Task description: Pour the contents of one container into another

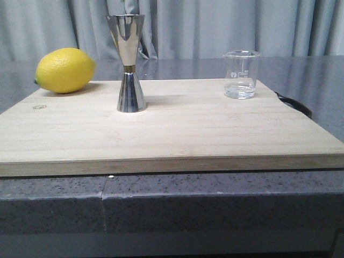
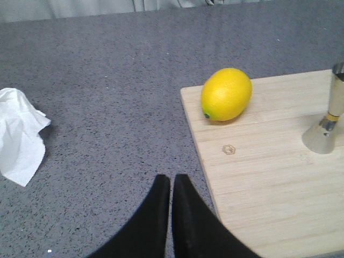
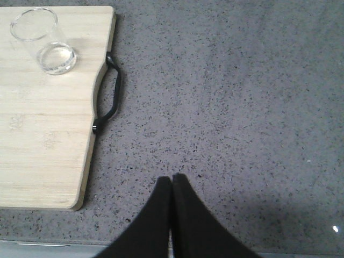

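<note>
A small clear glass beaker (image 1: 241,74) with white marks stands upright at the back right of the wooden board (image 1: 161,134); it also shows in the right wrist view as the beaker (image 3: 44,43). The tall polished steel jigger (image 1: 130,64) stands upright left of centre on the board, and its base shows as the jigger (image 2: 327,126) in the left wrist view. My left gripper (image 2: 171,178) is shut and empty over the grey counter just off the board's left edge. My right gripper (image 3: 172,178) is shut and empty over the counter, right of the board. Neither arm appears in the front view.
A yellow lemon (image 1: 65,70) lies at the board's back left corner, near the jigger. A crumpled white tissue (image 2: 19,134) rests on the counter far left. A black handle (image 3: 109,94) is fixed to the board's right edge. Grey curtains hang behind.
</note>
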Controlling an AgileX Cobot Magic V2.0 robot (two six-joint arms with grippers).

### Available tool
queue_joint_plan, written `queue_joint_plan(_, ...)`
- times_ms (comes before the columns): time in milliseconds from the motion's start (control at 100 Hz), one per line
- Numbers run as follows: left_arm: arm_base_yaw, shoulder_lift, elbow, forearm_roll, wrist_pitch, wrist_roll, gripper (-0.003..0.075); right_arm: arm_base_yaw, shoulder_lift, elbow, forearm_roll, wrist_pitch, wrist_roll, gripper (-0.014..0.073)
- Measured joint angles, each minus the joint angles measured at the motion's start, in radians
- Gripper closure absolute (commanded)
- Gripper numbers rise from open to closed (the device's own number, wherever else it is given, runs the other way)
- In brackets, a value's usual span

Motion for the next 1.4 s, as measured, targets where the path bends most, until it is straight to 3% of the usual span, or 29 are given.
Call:
queue_joint_plan(230, 0.156, -0.274, 0.364, -0.033, -0.276, 0.005, 0.0739, 0.0, 0.0, 0.0, 0.0, 0.0, 0.001, 0.0664)
queue_joint_plan(400, 0.171, -0.424, 0.611, -0.041, -0.469, 0.006, 0.0739, 0.0, 0.0, 0.0, 0.0, 0.0, 0.001, 0.0664)
queue_joint_plan(560, 0.171, -0.477, 0.734, -0.046, -0.601, 0.006, 0.0739, 0.0, 0.0, 0.0, 0.0, 0.0, 0.001, 0.0664)
queue_joint_plan(870, 0.152, -0.503, 0.783, -0.056, -0.797, 0.006, 0.0739, 0.0, -0.001, 0.0, 0.0, -0.001, 0.001, 0.0664)
queue_joint_plan(1400, 0.152, -0.503, 0.783, -0.066, -0.813, 0.008, 0.0739, 0.0, -0.001, 0.0, 0.0, -0.001, 0.001, 0.0664)
